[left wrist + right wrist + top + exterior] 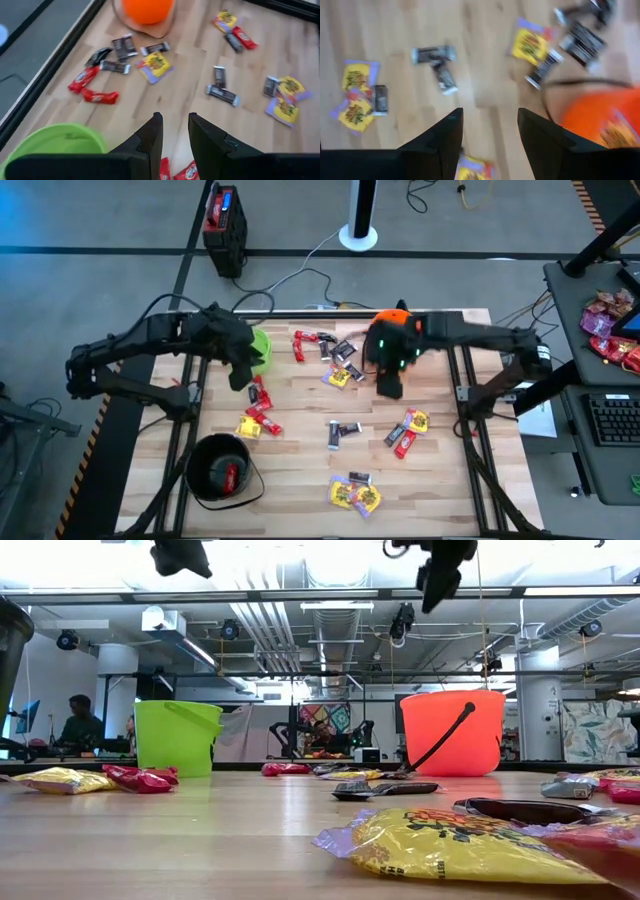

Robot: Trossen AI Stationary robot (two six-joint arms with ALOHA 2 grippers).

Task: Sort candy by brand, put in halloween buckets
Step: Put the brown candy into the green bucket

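Candy (340, 430) in red, yellow and dark wrappers lies scattered flat on the wooden table (300, 480). The lime green bucket (260, 348) stands at the far left. The orange bucket (392, 323) stands at the far middle and has a yellow candy (615, 132) inside. The black bucket (222, 470) stands near left and holds a red candy. My left gripper (174, 132) hangs nearly shut beside the green bucket, above red candies (260, 402). My right gripper (487, 135) hangs open just in front of the orange bucket, above a yellow candy (472, 170). Neither gripper holds anything.
Dark frame rails (190, 410) run along the table's left and right sides. A desk with pink-red packets (608, 330) and a keyboard (612, 420) stands off the table's right. A black box (224, 225) sits on the floor beyond the far edge.
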